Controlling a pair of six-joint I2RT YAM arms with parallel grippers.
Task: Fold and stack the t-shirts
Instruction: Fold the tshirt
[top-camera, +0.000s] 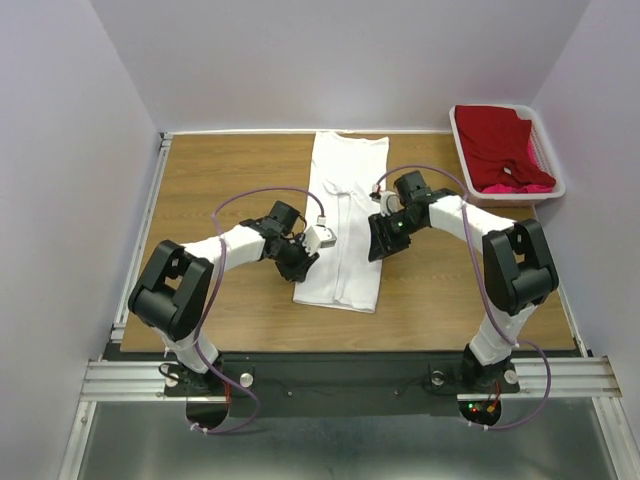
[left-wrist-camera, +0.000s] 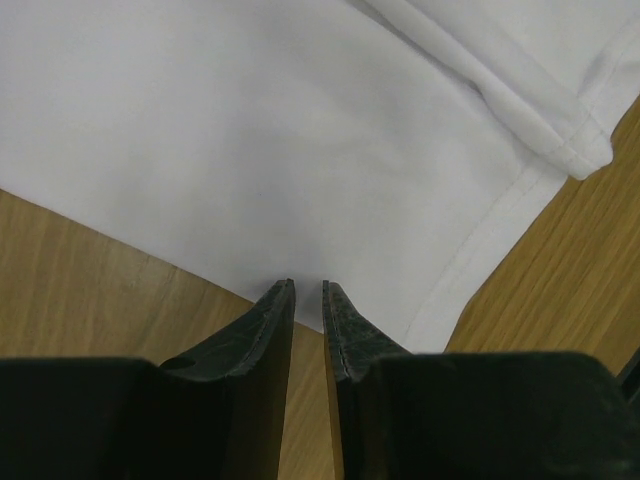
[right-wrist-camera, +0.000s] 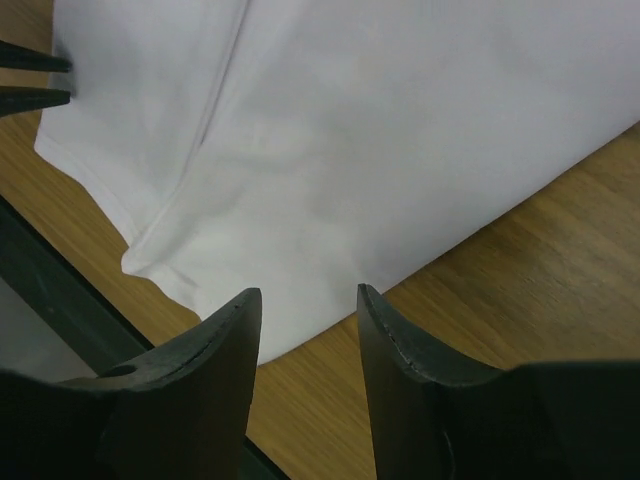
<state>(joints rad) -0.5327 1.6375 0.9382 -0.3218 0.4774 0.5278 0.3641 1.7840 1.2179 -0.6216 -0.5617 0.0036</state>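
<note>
A large white t-shirt (top-camera: 345, 200) lies folded into a long strip in the middle of the wooden table. My left gripper (top-camera: 298, 262) sits at the strip's near left edge. In the left wrist view (left-wrist-camera: 308, 285) its jaws stand a narrow gap apart, with bare wood between them and the tips just at the shirt's (left-wrist-camera: 250, 130) edge. My right gripper (top-camera: 380, 245) is at the strip's right edge. It is open and empty in the right wrist view (right-wrist-camera: 308, 292), low over the shirt's (right-wrist-camera: 380, 130) edge. A deep red shirt (top-camera: 495, 140) and a bright pink one (top-camera: 520, 185) lie in the basket.
A white plastic basket (top-camera: 520, 198) stands at the back right corner of the table (top-camera: 230, 170). A metal rail runs along the table's left side and near edge. Pale walls close in the back and both sides.
</note>
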